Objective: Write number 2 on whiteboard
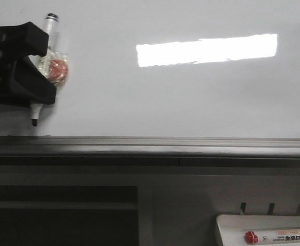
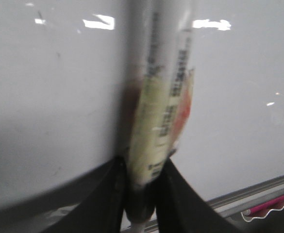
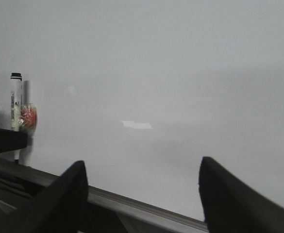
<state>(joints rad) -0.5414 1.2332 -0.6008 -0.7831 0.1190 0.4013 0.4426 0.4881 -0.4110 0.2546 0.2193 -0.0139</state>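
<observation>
The whiteboard (image 1: pixel 191 97) is a pale glossy board with a bright rectangular reflection and a grey bottom rail (image 1: pixel 150 143). No number 2 shows on it; its surface looks blank. My left gripper (image 1: pixel 41 66) is at the board's far left, shut on a white marker (image 1: pixel 51 61) with a red lump in clear wrap on its side. The marker stands upright, and its dark tip (image 1: pixel 35 122) points down just above the rail. In the left wrist view the fingers (image 2: pixel 108 194) clamp the marker (image 2: pixel 163 111) against the board. My right gripper (image 3: pixel 142 189) is open and empty, facing the board (image 3: pixel 180 73); the marker (image 3: pixel 16 102) shows there too.
A small white tray (image 1: pixel 232 230) hangs below the rail at the lower right, with a red-capped marker (image 1: pixel 278 237) lying in it. A dark panel (image 1: pixel 62 215) fills the lower left under the rail.
</observation>
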